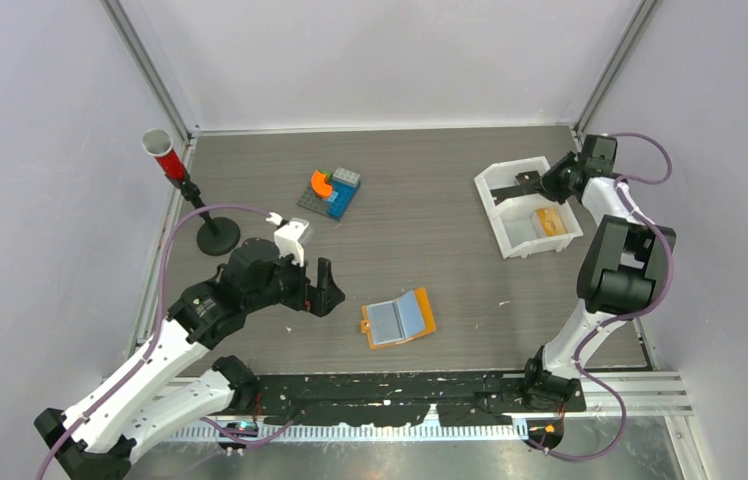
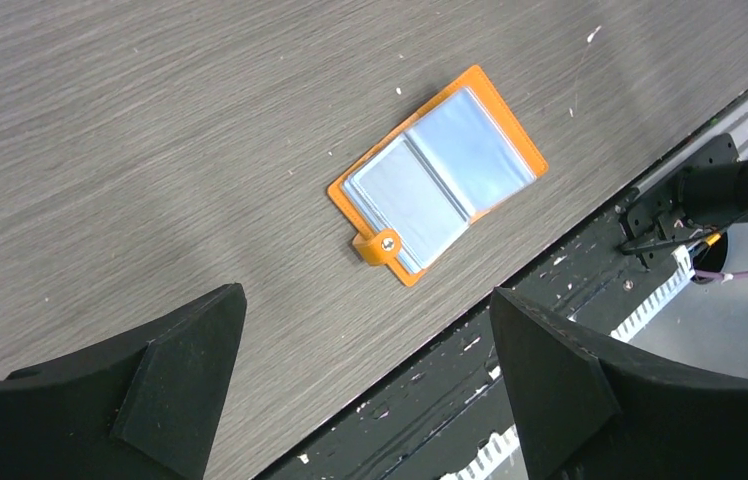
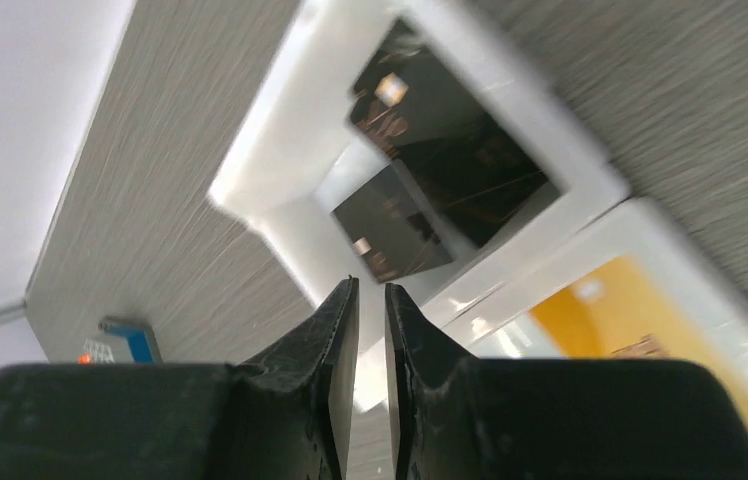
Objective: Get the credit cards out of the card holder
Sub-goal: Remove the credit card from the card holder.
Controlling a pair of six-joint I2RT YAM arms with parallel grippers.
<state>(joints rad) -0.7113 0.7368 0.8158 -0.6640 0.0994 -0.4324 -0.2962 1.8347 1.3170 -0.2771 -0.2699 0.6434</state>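
My left gripper (image 2: 365,292): jaws spread wide, empty.
My right gripper (image 3: 370,287): jaws a narrow slit apart, empty.

Card holder (image 1: 399,318) on table (image 1: 430,250), front centre. Tray (image 1: 491,215) behind it, to right. Cards (image 3: 450,150) in tray's far compartment. Blocks (image 1: 331,192) behind holder, to left.

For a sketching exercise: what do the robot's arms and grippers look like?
The left arm and right arm have white links, black joints and purple cables. The left gripper and right gripper each have two black wedge-shaped fingers. A white block tops the left wrist.
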